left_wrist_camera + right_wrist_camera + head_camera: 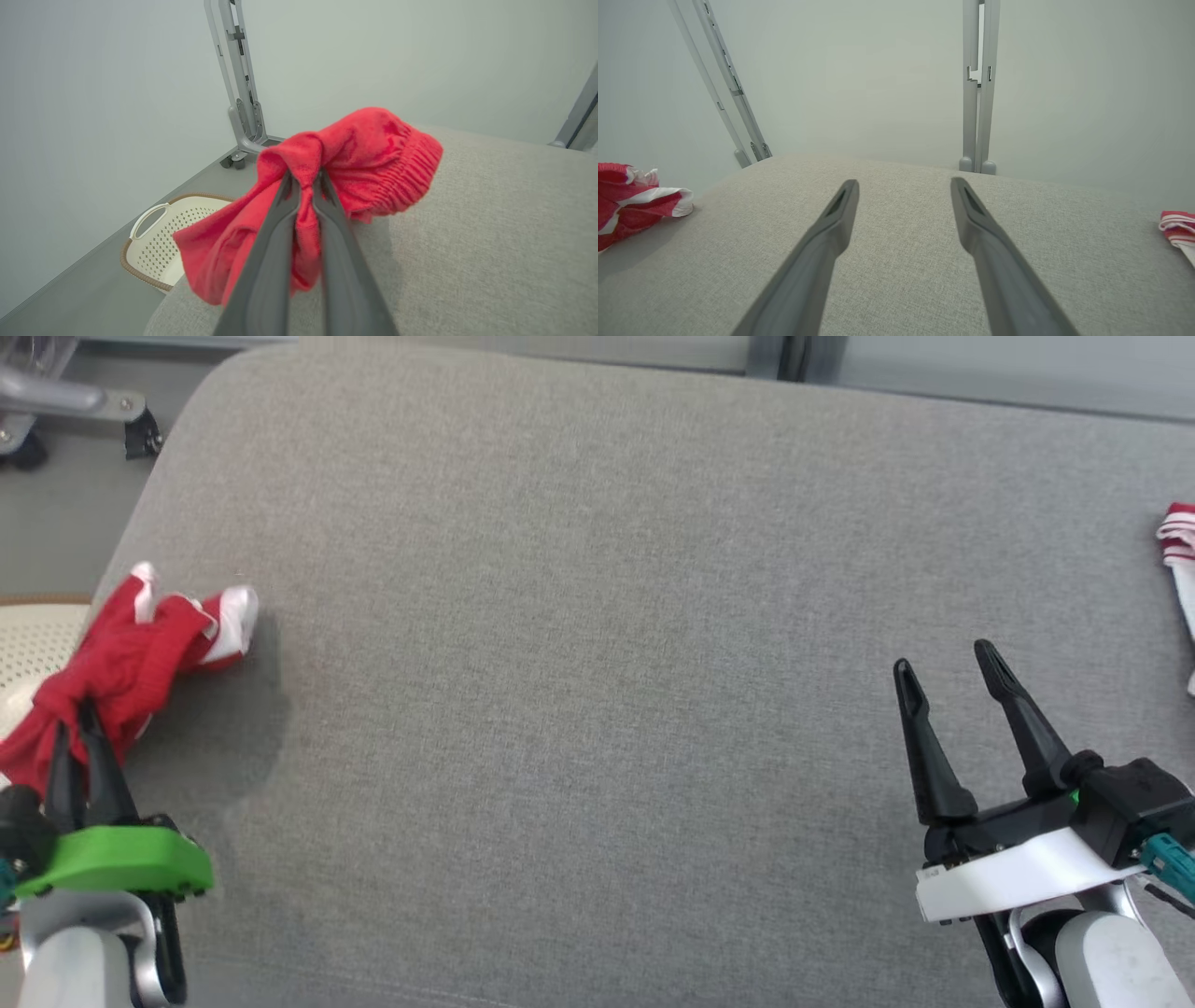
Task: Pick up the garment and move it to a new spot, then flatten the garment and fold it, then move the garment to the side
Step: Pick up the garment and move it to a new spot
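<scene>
A red garment with white trim hangs bunched at the left edge of the grey padded table. My left gripper is shut on a fold of it, and the cloth is pinched between the two dark fingers. In the left wrist view the garment shows a gathered elastic band, and part of it droops over the table's edge. At the lower right of the head view my right gripper hovers over bare table, open and holding nothing. The right wrist view shows that gripper with the garment far off to its left.
A cream perforated laundry basket stands on the floor beside the table's left edge, below the hanging cloth. Another red and white striped cloth lies at the table's right edge. Grey metal frame posts rise behind the table.
</scene>
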Robot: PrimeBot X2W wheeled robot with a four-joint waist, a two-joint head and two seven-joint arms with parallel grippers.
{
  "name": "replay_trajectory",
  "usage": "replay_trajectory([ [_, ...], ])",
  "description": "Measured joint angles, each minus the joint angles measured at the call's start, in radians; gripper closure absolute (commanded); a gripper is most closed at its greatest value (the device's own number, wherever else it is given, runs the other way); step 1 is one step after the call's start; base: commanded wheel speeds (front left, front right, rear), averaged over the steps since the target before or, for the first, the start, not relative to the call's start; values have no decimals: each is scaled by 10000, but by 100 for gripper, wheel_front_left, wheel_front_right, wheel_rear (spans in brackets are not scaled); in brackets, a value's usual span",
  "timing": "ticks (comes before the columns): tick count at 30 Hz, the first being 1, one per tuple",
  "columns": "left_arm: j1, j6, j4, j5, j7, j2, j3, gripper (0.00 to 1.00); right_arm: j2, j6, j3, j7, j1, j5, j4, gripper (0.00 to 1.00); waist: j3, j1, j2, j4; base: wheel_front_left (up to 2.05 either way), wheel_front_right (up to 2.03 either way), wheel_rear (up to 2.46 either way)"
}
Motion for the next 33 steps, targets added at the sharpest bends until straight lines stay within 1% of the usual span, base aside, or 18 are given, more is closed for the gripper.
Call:
replay_trajectory([
  [2, 603, 88, -798, 94, 199, -174, -186, 100, 71, 0, -50, -44, 152, 13, 38, 0, -345, 0, 0, -112, 0, 0, 0],
  [6, 1384, 73, -1967, 341, 779, -520, -863, 100, 196, 0, -63, -33, 449, 2, 31, 0, -927, 0, 0, -421, 0, 0, 0],
  [8, 1513, -50, -2253, 414, 1060, -763, -1331, 100, 211, 0, -31, 4, 492, -6, 10, 0, -1094, 0, 0, -638, 0, 0, 0],
  [10, 1526, -305, -2334, 485, 1281, -1032, -1944, 100, 222, 0, -12, 44, 518, -13, -56, 0, -1231, 0, 0, -904, 0, 0, 0],
  [14, 1162, -686, -1996, 508, 1340, -1400, -2922, 100, 228, 0, 10, 48, 492, 19, -171, 0, -1342, 0, 0, -1477, 0, 0, 0],
  [18, 135, -1020, -1538, 594, 1279, -1584, -3977, 100, 236, 0, 13, 23, 351, 90, -230, 0, -1261, 0, 0, -2096, 0, 0, 0],
  [22, -911, -1365, -918, 690, 1329, -1695, -5252, 100, 280, 0, -59, -171, 167, 257, -155, 0, -935, 0, 0, -2780, 0, 0, 0],
  [25, -1440, -1476, -449, 663, 1325, -1733, -6075, 100, 343, 0, -81, -326, 101, 347, -19, 0, -549, 0, 1, -3250, 0, 0, 0],
  [29, -1623, -1532, 128, 316, 1277, -1741, -6928, 100, 458, 0, -52, -525, -55, 435, 192, 0, 0, 0, 1, -3784, 0, 0, 0],
  [30, -1647, -1530, 232, 176, 1202, -1741, -7118, 68, 477, 0, -59, -577, -70, 451, 249, 0, 135, 0, 0, -3904, 0, 0, 0],
  [31, -1689, -1475, 341, 82, 1118, -1749, -7300, 11, 493, 0, -65, -621, -95, 460, 301, 0, 269, 0, 0, -4016, 0, 0, 0],
  [32, -1727, -1452, 416, 44, 1074, -1747, -7436, 0, 499, 0, -77, -663, -110, 460, 337, 0, 365, 0, 0, -4097, 0, 0, 0],
  [33, -1732, -1373, 447, -54, 953, -1749, -7570, 0, 516, 0, -86, -669, -137, 460, 399, 0, 474, 0, 1, -4190, 0, 0, 0],
])
